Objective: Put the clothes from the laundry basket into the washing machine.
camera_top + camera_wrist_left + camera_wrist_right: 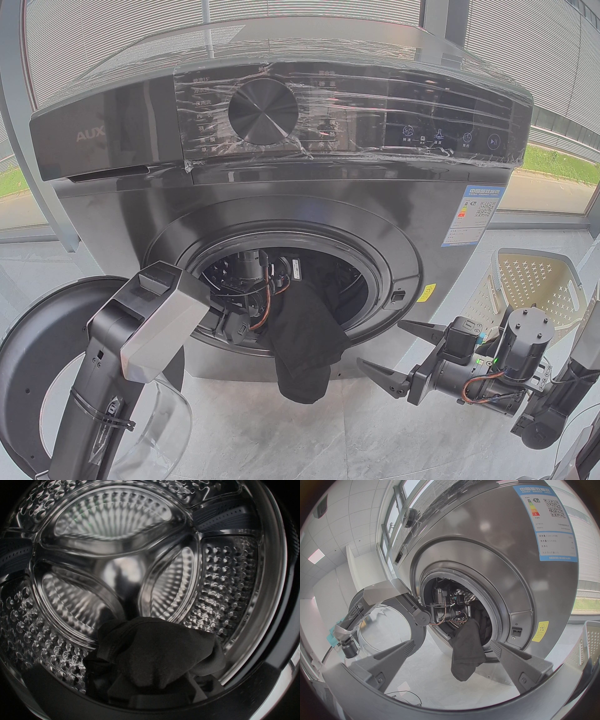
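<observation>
Over tiled floor [250,431], black garment [306,350] hangs half out of the washing machine [350,206], loading seemingly unfinished; left gripper [250,278] inside, state unclear; right gripper [380,342] spread, empty.

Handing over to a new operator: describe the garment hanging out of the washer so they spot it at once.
Find the grey washer and its round opening. A black garment drapes over the opening's lower rim, right beside the left arm, which extends inside. It is the only cloth dangling outside the drum, its end hanging toward the floor.
</observation>
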Controlling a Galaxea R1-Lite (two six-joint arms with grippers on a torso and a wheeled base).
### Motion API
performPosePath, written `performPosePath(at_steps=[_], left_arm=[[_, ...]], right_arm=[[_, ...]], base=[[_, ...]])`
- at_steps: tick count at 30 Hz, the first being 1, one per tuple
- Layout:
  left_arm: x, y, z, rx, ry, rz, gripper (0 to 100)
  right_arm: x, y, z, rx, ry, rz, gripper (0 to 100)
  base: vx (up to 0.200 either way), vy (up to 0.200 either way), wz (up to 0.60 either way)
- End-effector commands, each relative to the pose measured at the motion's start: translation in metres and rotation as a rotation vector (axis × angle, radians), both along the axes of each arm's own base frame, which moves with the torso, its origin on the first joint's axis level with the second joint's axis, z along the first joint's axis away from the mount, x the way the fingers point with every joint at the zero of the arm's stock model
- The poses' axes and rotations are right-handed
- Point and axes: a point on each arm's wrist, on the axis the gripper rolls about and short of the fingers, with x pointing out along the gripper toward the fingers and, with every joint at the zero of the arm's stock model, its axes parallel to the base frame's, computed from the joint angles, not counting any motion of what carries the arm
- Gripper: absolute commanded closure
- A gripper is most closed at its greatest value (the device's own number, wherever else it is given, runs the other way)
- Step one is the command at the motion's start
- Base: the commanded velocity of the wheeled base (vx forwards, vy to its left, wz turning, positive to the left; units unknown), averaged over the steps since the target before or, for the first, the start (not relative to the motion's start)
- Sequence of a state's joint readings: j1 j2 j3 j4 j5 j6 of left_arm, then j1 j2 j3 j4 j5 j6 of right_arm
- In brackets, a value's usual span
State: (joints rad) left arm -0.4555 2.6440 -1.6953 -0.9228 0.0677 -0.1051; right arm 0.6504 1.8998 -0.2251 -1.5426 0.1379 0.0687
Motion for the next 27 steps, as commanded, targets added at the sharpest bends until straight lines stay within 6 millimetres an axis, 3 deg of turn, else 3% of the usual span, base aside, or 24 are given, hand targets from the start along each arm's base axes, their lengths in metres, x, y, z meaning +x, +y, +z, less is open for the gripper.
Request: performPosePath(at_steps=[1,6,7,11,15,21,27], left_arm=[[0.009,0.004,-0.009,-0.003,-0.001,0.021,100],[0.006,0.001,-0.009,-0.003,-0.002,0.014,100],[0.005,0.000,-0.010,-0.002,0.001,0.012,0],[0.000,-0.006,-0.007,-0.022,0.011,-0.003,0],[-0.027,-0.015,0.010,0.000,0.065,-0.049,0],[-0.060,-0.016,0.008,0.091,0.201,-0.101,0],[-0.078,-0.015,-0.005,0.152,0.272,-0.156,0]], right_arm=[[0.000,0.001,-0.001,-0.001,0.001,0.002,0],[0.000,0.000,0.000,-0.001,0.001,0.002,0],[0.000,0.001,0.000,0.000,0.000,0.002,0],[0.000,0.000,0.000,0.000,0.000,0.000,0],[0.000,0.001,0.000,0.000,0.000,0.002,0],[0.000,0.001,0.000,0.000,0.000,0.002,0],[0.000,0.001,0.001,0.002,-0.002,0.002,0]], base=[[0.000,0.000,0.00],[0.000,0.000,0.00],[0.000,0.000,0.00],[0.000,0.000,0.00],[0.000,0.000,0.00],[0.000,0.000,0.00],[0.000,0.000,0.00]])
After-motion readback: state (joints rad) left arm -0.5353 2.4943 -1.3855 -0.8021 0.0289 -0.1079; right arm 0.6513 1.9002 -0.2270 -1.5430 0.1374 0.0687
